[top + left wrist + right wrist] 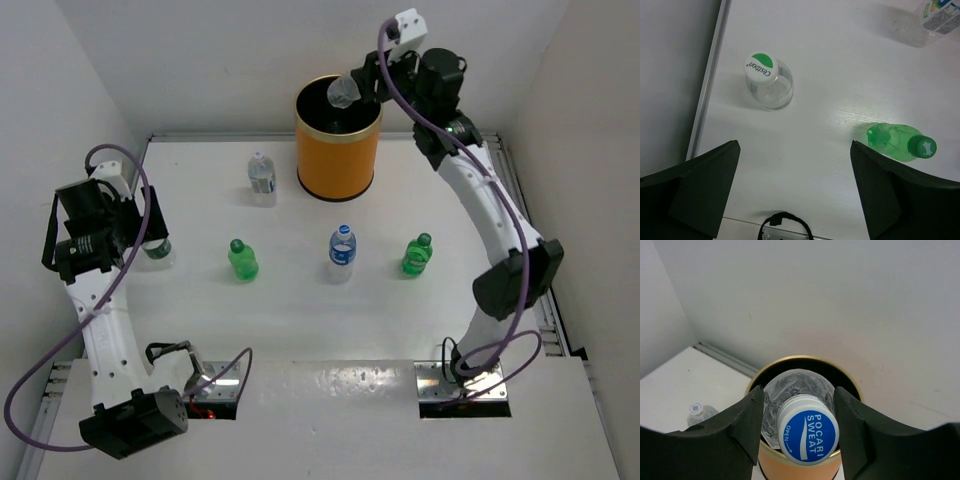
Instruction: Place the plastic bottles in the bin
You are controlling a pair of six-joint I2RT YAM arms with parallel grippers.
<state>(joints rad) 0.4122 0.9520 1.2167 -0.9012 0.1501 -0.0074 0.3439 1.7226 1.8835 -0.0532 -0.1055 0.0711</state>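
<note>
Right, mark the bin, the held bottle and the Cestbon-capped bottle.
bin (338,160), top external view, orange side wall.
held bottle (807,435), right wrist view, blue cap.
Cestbon-capped bottle (761,66), left wrist view, cap top.

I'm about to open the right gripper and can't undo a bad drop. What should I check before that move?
1. Grip: the right gripper clamps the blue-capped bottle, a finger on each side: ok.
2. Position: that bottle hangs over the mouth of the bin, inside the gold rim in both views: ok.
3. Stance: the bin stands upright: ok.
4. Room left inside the bin: cannot tell, its inside is dark.
5. Other arm: the left gripper is open, holds nothing and is far from the bin: ok.
6. Surroundings: the nearest clear bottle stands apart from the bin: ok.
</note>
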